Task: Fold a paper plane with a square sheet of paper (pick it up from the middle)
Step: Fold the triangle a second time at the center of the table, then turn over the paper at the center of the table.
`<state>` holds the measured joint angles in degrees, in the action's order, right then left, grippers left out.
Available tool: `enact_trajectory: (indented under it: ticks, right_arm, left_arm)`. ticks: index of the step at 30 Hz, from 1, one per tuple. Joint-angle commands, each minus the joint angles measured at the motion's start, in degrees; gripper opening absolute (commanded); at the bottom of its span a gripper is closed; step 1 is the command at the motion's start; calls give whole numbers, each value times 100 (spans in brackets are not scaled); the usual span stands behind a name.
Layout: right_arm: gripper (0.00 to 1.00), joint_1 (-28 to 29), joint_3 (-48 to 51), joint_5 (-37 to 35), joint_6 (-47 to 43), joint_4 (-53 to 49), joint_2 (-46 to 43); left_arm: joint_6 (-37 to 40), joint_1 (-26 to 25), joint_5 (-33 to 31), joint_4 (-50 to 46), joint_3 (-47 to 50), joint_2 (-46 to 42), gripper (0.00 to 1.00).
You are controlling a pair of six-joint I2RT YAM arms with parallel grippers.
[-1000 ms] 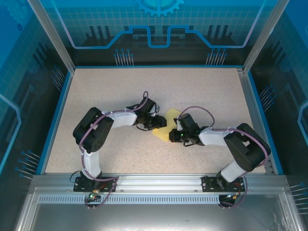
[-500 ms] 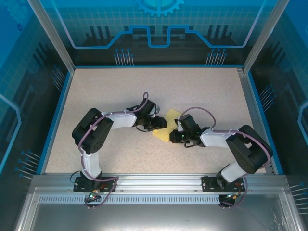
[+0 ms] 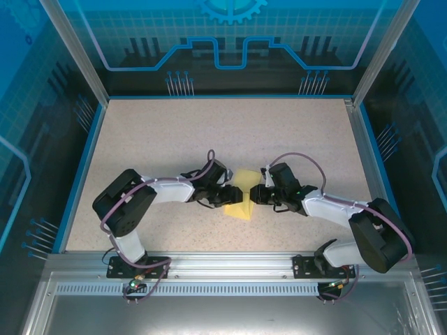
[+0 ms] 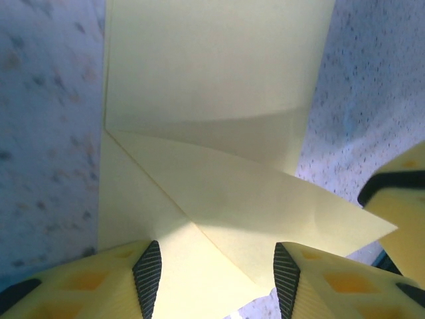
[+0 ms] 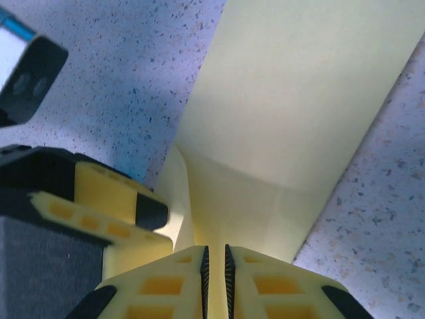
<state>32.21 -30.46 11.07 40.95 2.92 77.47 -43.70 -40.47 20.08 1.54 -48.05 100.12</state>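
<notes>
- both arms have swung their elbows outward since a second ago, and the left gripper (image 3: pixel 230 197) and right gripper (image 3: pixel 255 194) have drawn closer, now tip to tip across the sheet of paper (image 3: pixel 243 211).
- sheet of paper: yellow, partly folded, narrower in outline than before. it lies on the speckled table (image 3: pixel 174 132) near the middle, a little toward the near edge, between the two grippers.
- top view: gives the layout of both arms and the paper's place. the grippers cover the paper's middle, and how the jaws stand cannot be told from here.
- left wrist view: left gripper (image 4: pixel 216 272) with its fingers (image 4: pixel 147 274) well apart, released, and the near end of the paper (image 4: pixel 212 100) in the gap between them. a diagonal flap crosses the sheet, its tip pointing right. one yellow finger (image 4: pixel 398 206) of the other arm sits at the right edge, just beside that tip.
- right wrist view: right gripper (image 5: pixel 214 266) with its pads almost together, a thin slit between them. a raised fold of the paper (image 5: pixel 299 100) runs into the slit; whether the pads bite on it cannot be told. a finger (image 5: pixel 126 206) of the left arm stands at the left, just beside the fold.
- back wall (image 3: pixel 230 42): blue panel printed with a gear outline and circuit-like lines.
</notes>
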Motion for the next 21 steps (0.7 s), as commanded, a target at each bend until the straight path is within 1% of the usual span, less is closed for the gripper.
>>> enact_trajectory:
  ticks: [1,3,4,7,8,15,17,21]
  right_arm:
    - [17,-59,158,147,62,-108,-57]
    - [19,-48,172,142,62,-122,-81]
    - [21,-35,171,126,36,-149,-110]
    - [33,-4,222,62,0,-272,-310]
    - [36,-4,262,67,15,-265,-378]
    - [37,22,544,271,203,236,-587]
    - [37,72,542,313,229,358,-528]
    - [40,110,555,428,305,665,-365]
  left_arm:
    - [-209,-83,-197,-212,79,-156,53]
    - [-127,-84,-282,-346,-42,-176,53]
    - [-106,-83,-285,-365,-95,-170,53]
    - [-49,-89,-337,-453,-235,-142,53]
    - [-24,-86,-387,-507,-283,-133,53]
    - [190,-81,-583,-765,-483,-86,52]
    - [210,-76,-553,-761,-515,-32,52]
    - [283,-76,-548,-824,-598,59,52]
